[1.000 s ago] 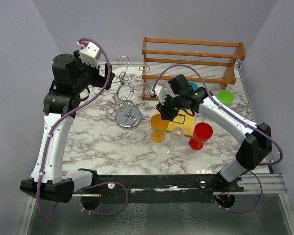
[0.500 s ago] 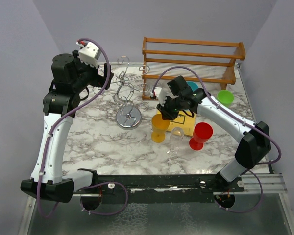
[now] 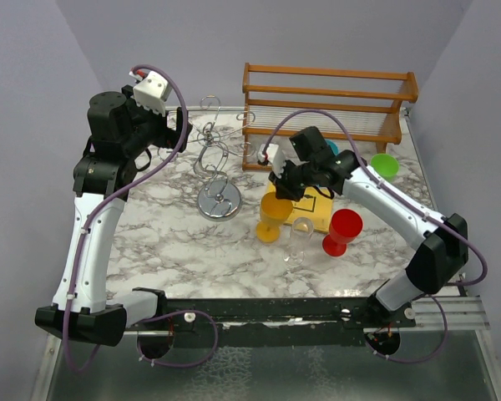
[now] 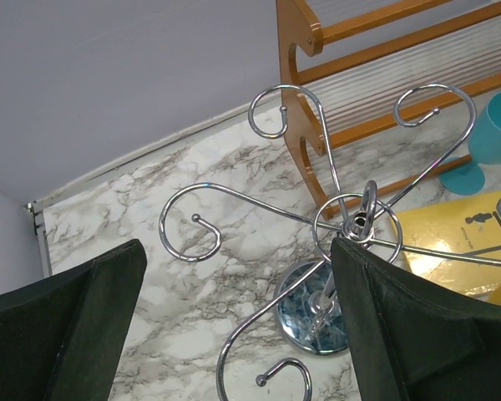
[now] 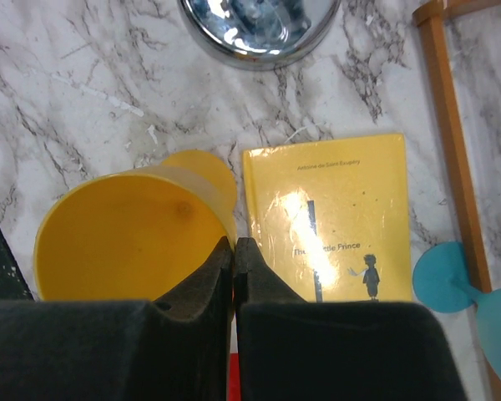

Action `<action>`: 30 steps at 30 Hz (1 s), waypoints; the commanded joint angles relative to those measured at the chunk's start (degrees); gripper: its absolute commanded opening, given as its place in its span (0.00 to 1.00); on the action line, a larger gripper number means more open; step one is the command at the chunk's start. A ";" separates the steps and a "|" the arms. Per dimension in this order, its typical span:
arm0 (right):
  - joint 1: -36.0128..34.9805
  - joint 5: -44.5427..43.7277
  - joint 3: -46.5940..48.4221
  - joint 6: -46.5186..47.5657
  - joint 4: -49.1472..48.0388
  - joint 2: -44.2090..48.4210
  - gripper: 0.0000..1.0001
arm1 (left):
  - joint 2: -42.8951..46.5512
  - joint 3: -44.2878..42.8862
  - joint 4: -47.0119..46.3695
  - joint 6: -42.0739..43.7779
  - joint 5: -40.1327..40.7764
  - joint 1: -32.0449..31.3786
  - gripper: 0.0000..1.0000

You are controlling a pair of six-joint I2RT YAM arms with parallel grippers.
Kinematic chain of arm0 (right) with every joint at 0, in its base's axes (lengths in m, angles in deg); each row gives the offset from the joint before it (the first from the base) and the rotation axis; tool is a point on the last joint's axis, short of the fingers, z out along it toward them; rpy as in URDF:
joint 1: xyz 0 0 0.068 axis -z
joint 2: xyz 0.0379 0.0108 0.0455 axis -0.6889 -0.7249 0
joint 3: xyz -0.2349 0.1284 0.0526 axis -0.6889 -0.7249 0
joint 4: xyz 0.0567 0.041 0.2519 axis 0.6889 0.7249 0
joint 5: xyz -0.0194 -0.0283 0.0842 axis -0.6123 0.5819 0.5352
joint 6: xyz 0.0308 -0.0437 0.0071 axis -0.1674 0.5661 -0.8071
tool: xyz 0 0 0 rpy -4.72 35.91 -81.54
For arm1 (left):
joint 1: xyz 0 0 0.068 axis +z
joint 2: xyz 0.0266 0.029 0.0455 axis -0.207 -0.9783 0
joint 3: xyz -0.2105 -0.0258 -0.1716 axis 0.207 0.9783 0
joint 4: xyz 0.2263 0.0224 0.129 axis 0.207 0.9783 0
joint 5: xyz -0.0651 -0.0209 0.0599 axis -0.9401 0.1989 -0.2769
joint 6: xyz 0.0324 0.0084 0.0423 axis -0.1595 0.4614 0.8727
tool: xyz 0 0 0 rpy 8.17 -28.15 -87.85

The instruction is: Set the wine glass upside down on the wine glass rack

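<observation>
The right pincer (image 5: 234, 255) is pinched narrow on the rim of the yellow wine glass (image 5: 125, 225). The glass sits mouth up at the centre of the top view, just right of the wire rack (image 3: 215, 163). The left pincer (image 4: 235, 251) gapes wide above the rack. No glass hangs there yet; inverting and hanging are left.

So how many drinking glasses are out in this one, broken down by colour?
yellow glass: 1
clear glass: 1
red glass: 1
green glass: 1
teal glass: 1
Total: 5
</observation>
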 commanded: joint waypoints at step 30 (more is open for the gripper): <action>11.81 -4.76 26.15 -14.58 -20.63 13.51 0.01 | -6.85 -7.51 -14.40 -22.28 -18.61 -5.56 0.89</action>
